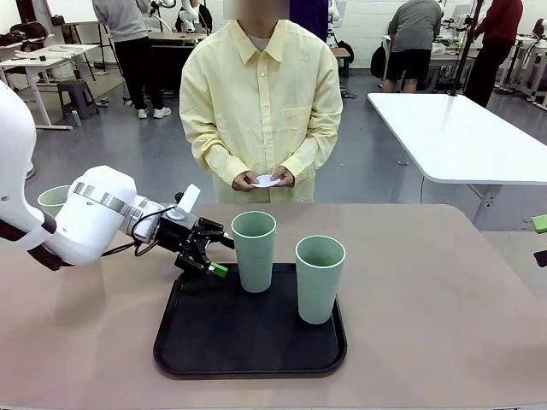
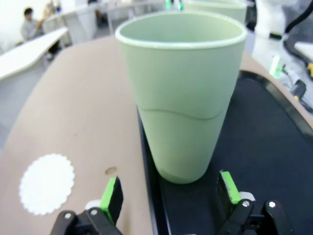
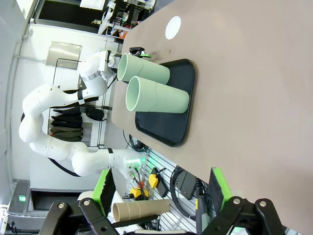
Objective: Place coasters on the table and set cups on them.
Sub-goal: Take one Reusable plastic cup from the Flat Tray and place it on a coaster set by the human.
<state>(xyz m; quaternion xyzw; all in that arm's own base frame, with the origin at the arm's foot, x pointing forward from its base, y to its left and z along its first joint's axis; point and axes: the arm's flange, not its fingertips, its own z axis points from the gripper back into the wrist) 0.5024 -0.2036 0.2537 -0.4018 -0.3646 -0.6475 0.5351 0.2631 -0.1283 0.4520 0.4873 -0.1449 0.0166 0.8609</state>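
While the left gripper point(image 1: 220, 256) gaped wide, a cup point(image 1: 255, 252) stood upright, mouth up, near the middle of the tray's far edge, just ahead of those jaws, untouched; the right gripper point(image 3: 159, 188) gaped empty.

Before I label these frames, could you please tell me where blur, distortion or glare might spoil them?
Front view: sharp, evenly lit, no strong glare on the tray. Left wrist view: the wide-angle lens bulges the near cup; the coaster looks slightly soft. Right wrist view: rolled sideways, so the table runs upright; cups sharp.
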